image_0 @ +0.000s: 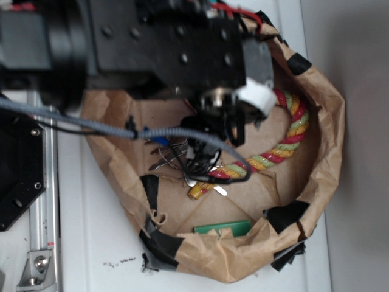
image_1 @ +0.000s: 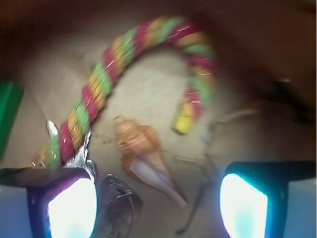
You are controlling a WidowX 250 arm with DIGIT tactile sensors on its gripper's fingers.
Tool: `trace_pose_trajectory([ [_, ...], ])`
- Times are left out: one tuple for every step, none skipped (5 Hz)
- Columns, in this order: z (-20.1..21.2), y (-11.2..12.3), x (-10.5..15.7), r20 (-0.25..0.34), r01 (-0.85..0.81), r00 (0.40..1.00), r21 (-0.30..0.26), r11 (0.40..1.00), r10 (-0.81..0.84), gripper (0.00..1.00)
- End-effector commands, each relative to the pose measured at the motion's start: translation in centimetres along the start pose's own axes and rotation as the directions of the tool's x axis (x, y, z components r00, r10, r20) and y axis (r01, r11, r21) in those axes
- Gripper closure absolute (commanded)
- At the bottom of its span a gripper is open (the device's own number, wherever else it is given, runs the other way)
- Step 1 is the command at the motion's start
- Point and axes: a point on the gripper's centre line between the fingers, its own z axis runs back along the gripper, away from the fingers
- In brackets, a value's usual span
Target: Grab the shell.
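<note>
- The claw (image_1: 157, 203) is spread open, its two lit fingers at the wrist view's lower corners, pointing down into the paper bag (image_0: 316, 158).
- The shell (image_1: 143, 158) lies between them, lower centre, untouched.
- The rope (image_1: 124, 64) arches above it.
- Blurred, probably keys (image_1: 116, 206), sit beside the left finger.
</note>
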Motion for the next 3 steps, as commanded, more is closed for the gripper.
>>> trace_pose_trajectory([
  [-4.2,-0.8,1.6,-0.046,0.11,0.993,0.067,0.992,-0.107,0.0],
  [-4.9,-1.0,1.1,-0.084,0.071,0.994,0.057,0.996,-0.066,1.0],
  [-3.6,-0.5,0.8,-0.076,-0.013,0.997,0.072,0.997,0.018,1.0],
])
